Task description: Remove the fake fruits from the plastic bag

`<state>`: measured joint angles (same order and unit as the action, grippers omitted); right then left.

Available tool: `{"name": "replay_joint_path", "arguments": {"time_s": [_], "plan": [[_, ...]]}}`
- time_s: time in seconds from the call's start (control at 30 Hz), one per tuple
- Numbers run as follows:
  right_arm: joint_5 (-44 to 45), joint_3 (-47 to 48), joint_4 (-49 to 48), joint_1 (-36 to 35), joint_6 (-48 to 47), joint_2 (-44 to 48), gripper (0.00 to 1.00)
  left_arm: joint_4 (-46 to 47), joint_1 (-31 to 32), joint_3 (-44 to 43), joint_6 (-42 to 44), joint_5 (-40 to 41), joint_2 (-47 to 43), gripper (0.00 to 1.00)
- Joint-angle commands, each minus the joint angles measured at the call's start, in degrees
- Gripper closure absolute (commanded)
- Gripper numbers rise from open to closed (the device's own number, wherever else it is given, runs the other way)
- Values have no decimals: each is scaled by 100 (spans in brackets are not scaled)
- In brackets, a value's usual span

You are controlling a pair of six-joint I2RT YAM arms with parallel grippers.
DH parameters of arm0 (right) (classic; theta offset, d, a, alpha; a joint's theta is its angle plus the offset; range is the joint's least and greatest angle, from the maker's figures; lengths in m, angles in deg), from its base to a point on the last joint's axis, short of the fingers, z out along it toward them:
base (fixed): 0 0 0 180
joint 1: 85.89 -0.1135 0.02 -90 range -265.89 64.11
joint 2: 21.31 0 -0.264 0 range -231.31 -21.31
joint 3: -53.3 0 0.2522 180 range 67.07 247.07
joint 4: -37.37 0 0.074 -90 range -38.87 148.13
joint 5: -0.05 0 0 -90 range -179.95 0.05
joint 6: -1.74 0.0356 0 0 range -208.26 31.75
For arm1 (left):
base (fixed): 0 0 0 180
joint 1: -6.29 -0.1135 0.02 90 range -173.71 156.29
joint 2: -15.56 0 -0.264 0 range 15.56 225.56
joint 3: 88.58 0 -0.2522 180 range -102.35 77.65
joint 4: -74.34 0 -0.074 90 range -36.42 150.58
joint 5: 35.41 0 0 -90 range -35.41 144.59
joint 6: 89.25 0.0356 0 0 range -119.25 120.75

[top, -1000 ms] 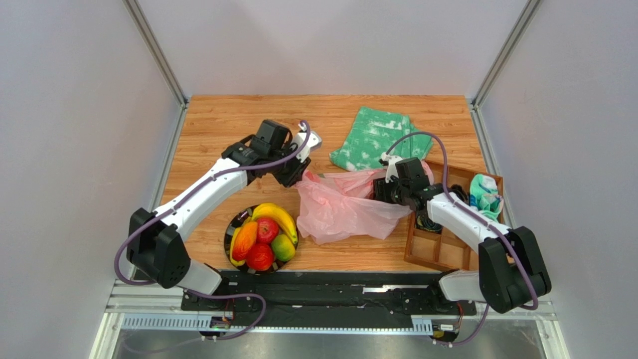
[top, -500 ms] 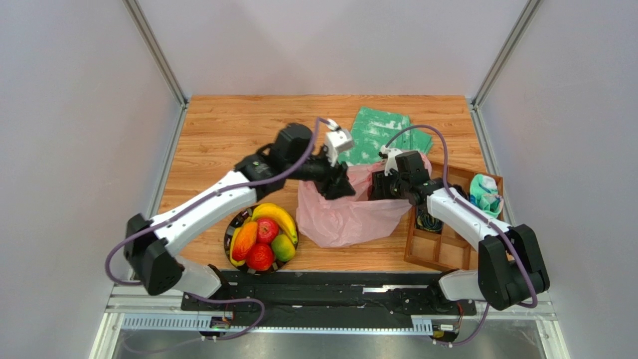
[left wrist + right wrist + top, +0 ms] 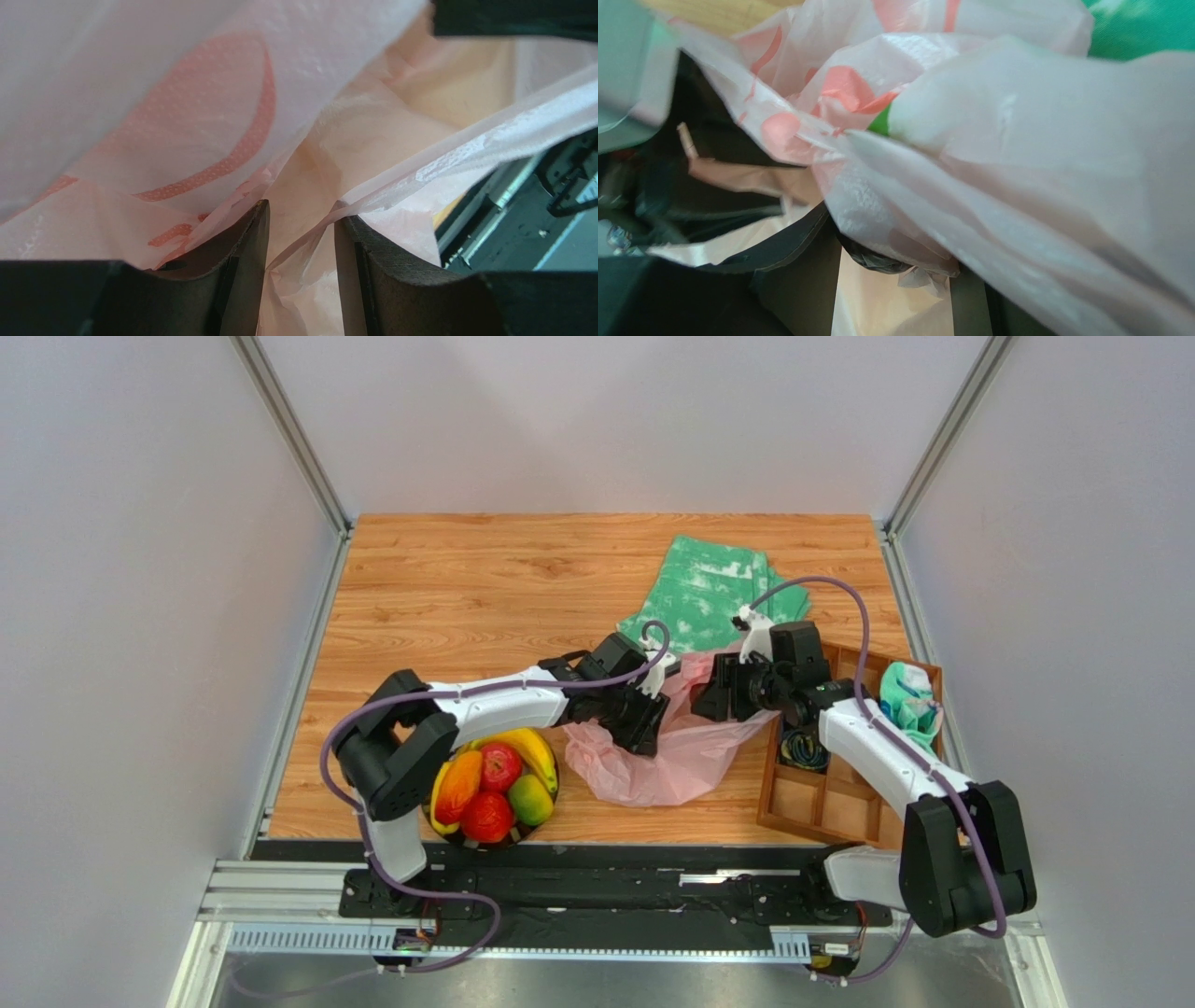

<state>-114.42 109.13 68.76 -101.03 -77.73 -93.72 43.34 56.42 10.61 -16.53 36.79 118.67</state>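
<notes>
The pink plastic bag [image 3: 671, 756] lies crumpled at the table's middle, its upper edge raised between my two grippers. My left gripper [image 3: 643, 720] reaches into the bag's left side. In the left wrist view its jaws [image 3: 302, 224] stand apart, with loose bag film [image 3: 175, 105] running through the gap. My right gripper [image 3: 710, 689] is at the bag's upper right edge, with bunched film [image 3: 1018, 154] between its fingers [image 3: 801, 280]. A dark rounded shape shows under that film. Several fake fruits [image 3: 491, 773] sit in a black bowl [image 3: 434, 756] left of the bag: a banana, apples, an orange and a mango.
A folded green-and-white cloth [image 3: 709, 588] lies behind the bag. A wooden compartment tray [image 3: 842, 809] stands at the right under my right arm, with a teal item [image 3: 909, 703] in a back compartment. My left arm stretches low over the bowl's far side.
My left arm has swung from behind the bag's left side down into the bag, its jaws opening. The right gripper has risen slightly, and the bag has drawn narrower between the grippers.
</notes>
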Motion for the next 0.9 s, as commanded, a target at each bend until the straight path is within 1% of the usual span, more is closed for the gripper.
{"name": "replay_joint_path", "arguments": {"time_s": [0.0, 0.07, 0.13, 0.17, 0.2, 0.27, 0.3, 0.33, 0.37, 0.43, 0.47, 0.53, 0.57, 0.6, 0.63, 0.67, 0.73, 0.77, 0.8, 0.87], "plan": [[-1139, -295, -365, 90, 134, 59, 88, 107, 6, -54, -513, 452, 288, 53], [-1235, -400, -365, 99, 99, 112, 84, 115, 6, -115, -522, 444, 446, 53], [-1332, -357, -199, 99, -111, 34, 68, 80, 6, -212, -540, 471, 552, 53], [-1132, -296, 80, 99, -356, -10, 46, 71, 6, -238, -522, 479, 587, 53], [-930, -173, 187, 99, -436, -20, 40, 54, 6, -300, -487, 479, 614, 53], [-604, -24, 476, 134, -708, 50, 36, 45, 6, -326, -478, 471, 649, 53], [-586, 221, 609, 134, -823, 85, 32, 45, 6, -327, -470, 453, 658, 53], [-568, 363, 767, 134, -937, 86, 27, 62, 6, -318, -461, 444, 658, 53], [-498, 494, 1038, 134, -1025, 68, 17, 71, 6, -318, -469, 436, 658, 53], [-279, 775, 1233, 142, -1244, 51, 14, 97, 6, -309, -452, 392, 666, 53], [-208, 829, 1356, 134, -1368, 59, 0, 89, 6, -309, -461, 339, 684, 53], [-50, 1083, 1628, 142, -1439, 68, 0, 89, 6, -344, -469, 269, 737, 53], [-84, 1154, 1699, 134, -1483, 86, 4, 71, 6, -362, -478, 251, 763, 53], [-206, 1233, 1761, 142, -1614, 103, 11, 62, 6, -388, -487, 251, 798, 53], [-512, 1330, 1831, 125, -1685, 147, 19, 45, 6, -406, -478, 251, 816, 53], [-611, 1366, 1806, 116, -1694, 182, 29, 27, 14, -423, -478, 242, 833, 53], [-665, 1340, 1640, 55, -1650, 218, 34, 27, 6, -450, -469, 242, 869, 53], [-664, 1305, 1578, 11, -1659, 226, 40, 18, 6, -450, -478, 242, 869, 54], [-647, 1296, 1534, -33, -1711, 209, 43, 27, 6, -450, -478, 242, 877, 54], [-359, 1383, 1620, -95, -1764, 95, 48, 36, 6, -441, -478, 216, 869, 54]]}}
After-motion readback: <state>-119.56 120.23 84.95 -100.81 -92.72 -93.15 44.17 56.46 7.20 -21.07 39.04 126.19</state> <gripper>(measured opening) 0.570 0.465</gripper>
